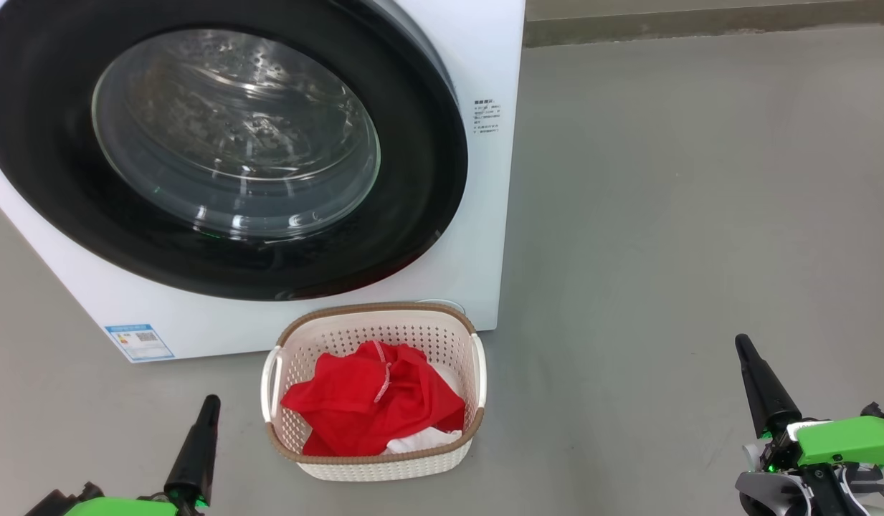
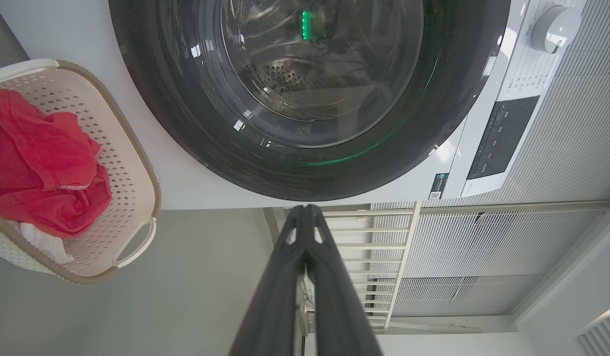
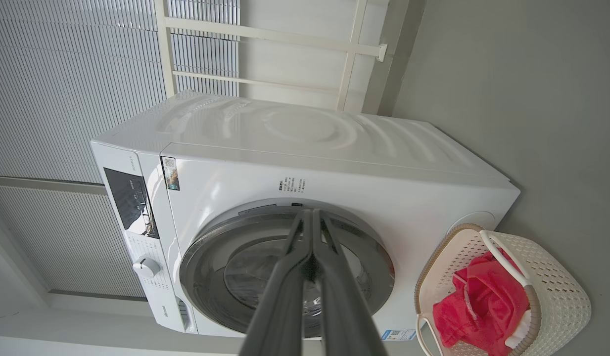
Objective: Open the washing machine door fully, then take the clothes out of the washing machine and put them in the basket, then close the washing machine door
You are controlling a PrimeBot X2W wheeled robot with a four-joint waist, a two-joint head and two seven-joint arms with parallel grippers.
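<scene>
Left gripper (image 2: 305, 213): narrow, both dark fingers pressed together tip to tip, nothing held; held well above the grey floor (image 1: 664, 251). Right gripper (image 3: 312, 216): likewise narrow, fingers flat against each other, nothing held. Washing machine door (image 1: 413, 215): ahead of the left gripper, at about the same height, shut flush against the front of the washing machine (image 1: 488, 236); wide glossy black rim around a clear glass bowl, perforated steel drum visible behind the glass. Well apart from both grippers, touched by neither. Basket (image 1: 373, 309): on the floor just ahead and to the right of the left gripper, between the two grippers and much nearer the left one; upright, far rim close against the lower front of the washing machine. Clothes (image 1: 370, 405): inside the basket, a crumpled red heap with a strip of white trim across the top and white fabric at the near right edge. Blue label (image 1: 139, 342): low on the machine front, ahead of the left gripper. Dark control panel (image 3: 131, 200) and round knob (image 3: 146, 267): ahead of the left gripper, at the top of the machine front, above the door. Right gripper out to the right of the machine's side wall, over grey floor, well away from the basket.
</scene>
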